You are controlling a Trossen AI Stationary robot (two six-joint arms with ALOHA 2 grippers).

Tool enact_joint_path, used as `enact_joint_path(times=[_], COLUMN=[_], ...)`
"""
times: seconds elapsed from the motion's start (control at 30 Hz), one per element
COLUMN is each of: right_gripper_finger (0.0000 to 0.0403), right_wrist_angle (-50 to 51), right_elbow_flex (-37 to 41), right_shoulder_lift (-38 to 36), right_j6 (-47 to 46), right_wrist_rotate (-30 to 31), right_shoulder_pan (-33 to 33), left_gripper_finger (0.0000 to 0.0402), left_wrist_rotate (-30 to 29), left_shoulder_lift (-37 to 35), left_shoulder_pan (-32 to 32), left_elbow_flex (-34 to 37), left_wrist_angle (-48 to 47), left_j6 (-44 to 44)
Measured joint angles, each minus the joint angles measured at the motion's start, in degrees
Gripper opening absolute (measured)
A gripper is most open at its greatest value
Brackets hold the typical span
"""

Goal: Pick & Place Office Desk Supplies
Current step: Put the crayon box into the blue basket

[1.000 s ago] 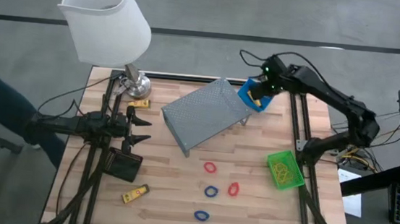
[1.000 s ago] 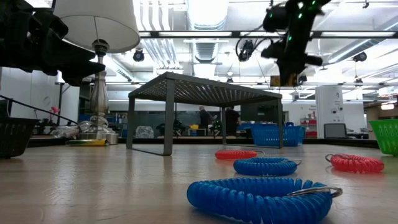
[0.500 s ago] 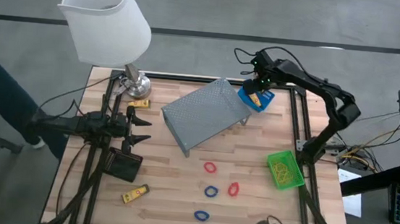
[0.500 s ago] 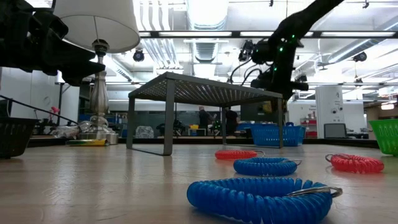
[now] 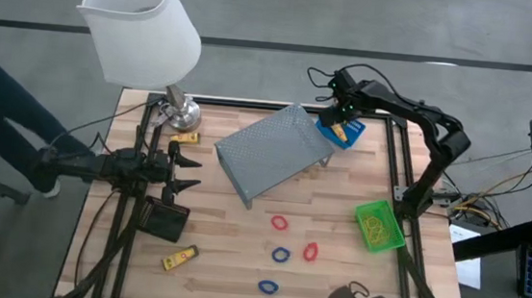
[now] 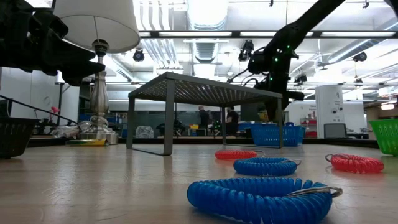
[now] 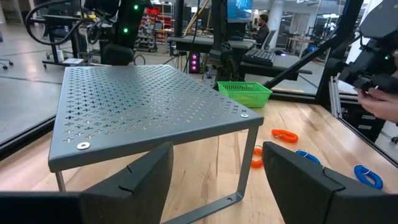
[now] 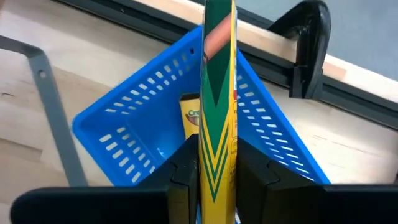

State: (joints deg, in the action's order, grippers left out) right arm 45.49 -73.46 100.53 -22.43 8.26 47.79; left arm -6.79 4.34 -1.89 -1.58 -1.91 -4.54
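**A:** Right end effector (image 8: 217, 177) is clamped narrow on a flat yellow oblong box with green chevrons (image 8: 217, 93), held on edge right above the blue square plastic bin (image 5: 341, 132) in the upper right of the high view. A second ago the arm was stretched out further right; now it has folded in and dropped lower over that bin.

**B:** So basically lined up for the drop. There's already one yellow piece (image 8: 189, 115) sitting inside it, right?

**A:** Yep. Nothing released yet though, my guess is letting go is next.

**B:** Left one?

**A:** Left end effector (image 5: 187, 173) is spread wide, empty, parked at the left middle of the wooden desk (image 5: 333, 271), hasn't moved. Two more yellow pieces (image 5: 179, 257) and the red and blue coil loops (image 5: 279, 254) still lie on the desk.
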Motion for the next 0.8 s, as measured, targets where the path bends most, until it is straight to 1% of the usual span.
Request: enact_joint_path(times=[0.37, 0.57, 0.8], right_gripper_finger=[0.0063, 0.0063, 0.0071], right_wrist_angle=[-1.6, -2.0, -2.8], right_elbow_flex=[0.4, 0.4, 0.6], right_shoulder_lift=[4.3, 6.1, 6.9], right_j6=[0.0, -0.1, -0.1], right_wrist_rotate=[-1.4, -4.0, -4.2], right_shoulder_pan=[0.0, 0.0, 0.0], left_gripper_finger=[0.0253, 0.0253, 0.0253], left_wrist_rotate=[0.0, 0.0, 0.0], left_shoulder_lift=[0.0, 0.0, 0.0], left_shoulder_pan=[0.0, 0.0, 0.0], left_elbow_flex=[0.0, 0.0, 0.0], left_wrist_angle=[0.0, 0.0, 0.0], left_j6=[0.0, 0.0, 0.0])
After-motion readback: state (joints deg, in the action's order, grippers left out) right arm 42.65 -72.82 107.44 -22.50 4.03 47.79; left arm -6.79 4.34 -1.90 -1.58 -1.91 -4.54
